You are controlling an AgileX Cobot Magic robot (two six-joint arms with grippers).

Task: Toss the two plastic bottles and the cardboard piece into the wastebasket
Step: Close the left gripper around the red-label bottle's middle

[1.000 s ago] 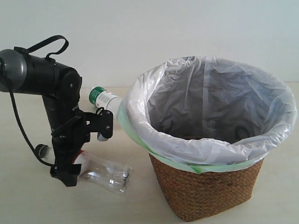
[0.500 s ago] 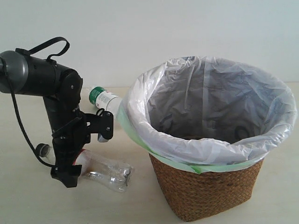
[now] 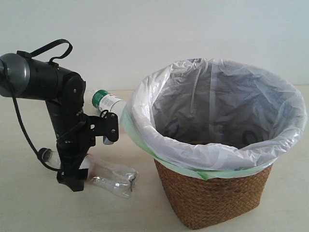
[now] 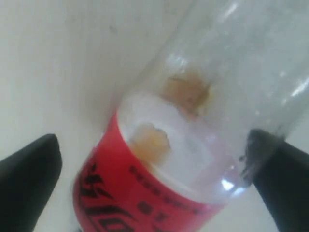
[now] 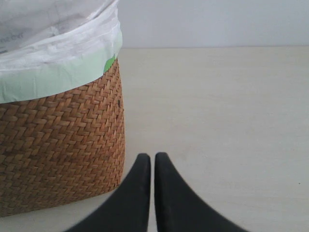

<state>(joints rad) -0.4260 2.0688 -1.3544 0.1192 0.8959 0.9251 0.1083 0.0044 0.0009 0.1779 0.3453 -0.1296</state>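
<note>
Left claw [image 4: 150, 145] is down at the worktop [image 3: 29, 208], spread wide, one finger on each side of the red-label bottle [image 3: 113, 178]. Left wrist view: one finger [image 4: 277, 179] sits against the clear wall of the bottle. The other finger [image 4: 29, 179] stands off it, with bare worktop showing in the gap. No grip on it.

Red-label bottle lies on its side on the worktop, left of the wastebasket [image 3: 212, 203] and near its base. The clear, crumpled body points toward the basket. The red label end is under the claw, mostly hidden by the arm in the exterior view.

Green-cap bottle [image 3: 107, 101] also lies on its side, farther back on the worktop, behind the left arm's wrist. Cap end points left. The other end runs behind the bag's rim and cannot be seen.

Wastebasket stands upright on the right, brown wicker, lined with a white-green bag [image 3: 217, 159] folded out over the rim.

Right claw [image 5: 153, 162] has its two dark fingers pressed together with nothing between them. It is well above bare worktop, just beside the wicker wall of the basket.
</note>
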